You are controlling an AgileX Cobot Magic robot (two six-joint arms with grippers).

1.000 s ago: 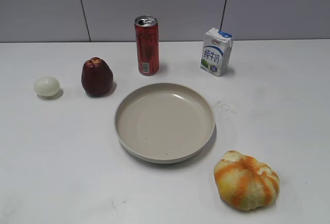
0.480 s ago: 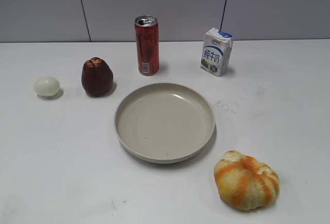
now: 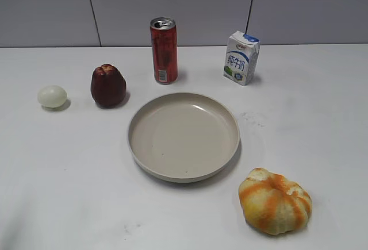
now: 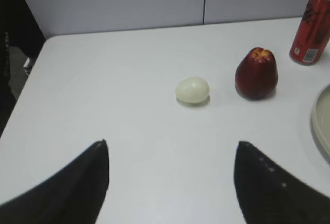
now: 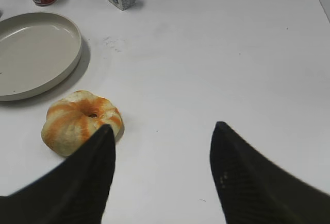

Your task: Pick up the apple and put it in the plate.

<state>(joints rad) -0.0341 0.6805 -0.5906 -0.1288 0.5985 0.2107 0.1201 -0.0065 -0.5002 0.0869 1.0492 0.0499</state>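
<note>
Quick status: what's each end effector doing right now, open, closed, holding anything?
Left end effector: open, empty, above bare table short of the apple.
Right end effector: open, empty, beside the striped fruit.

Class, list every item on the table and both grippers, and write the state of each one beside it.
apple: upright on the table, not held, left of the plate.
plate: empty, flat on the table.
red can: upright, tab opened.
milk carton: upright, closed.
pale egg-like ball: resting on the table.
striped pumpkin-like fruit: resting on the table.
left gripper: open, empty.
right gripper: open, empty.
</note>
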